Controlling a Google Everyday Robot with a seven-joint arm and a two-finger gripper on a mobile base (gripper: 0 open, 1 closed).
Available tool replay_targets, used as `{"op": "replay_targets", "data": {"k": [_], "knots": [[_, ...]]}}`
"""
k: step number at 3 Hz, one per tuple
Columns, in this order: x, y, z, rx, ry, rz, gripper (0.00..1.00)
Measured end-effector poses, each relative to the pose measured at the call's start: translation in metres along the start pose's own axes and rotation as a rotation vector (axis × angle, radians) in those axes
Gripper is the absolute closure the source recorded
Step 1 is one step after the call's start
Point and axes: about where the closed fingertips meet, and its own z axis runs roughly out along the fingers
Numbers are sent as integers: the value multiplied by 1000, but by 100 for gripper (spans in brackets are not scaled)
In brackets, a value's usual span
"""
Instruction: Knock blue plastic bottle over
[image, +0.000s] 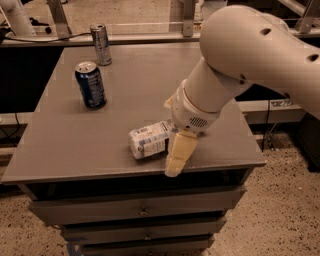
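Observation:
The blue plastic bottle (149, 140) lies on its side near the front edge of the grey table (75, 155), its white-and-pale-blue label facing up. Its right end with the cap is hidden behind my gripper (176, 155). The gripper hangs down from the large white arm (240, 65) at the bottle's right end and reaches over the table's front edge. I cannot tell whether it touches the bottle.
A dark blue soda can (91, 84) stands upright at the left of the table. A slim silver-blue can (102, 44) stands at the far left corner. Drawers (142, 210) sit under the tabletop. Railings and speckled floor surround the table.

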Motion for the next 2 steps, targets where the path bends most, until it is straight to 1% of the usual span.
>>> {"op": "replay_targets", "data": {"k": [1, 2], "knots": [[0, -5, 11, -7, 10, -3, 17], [1, -9, 17, -10, 17, -4, 43]]}}
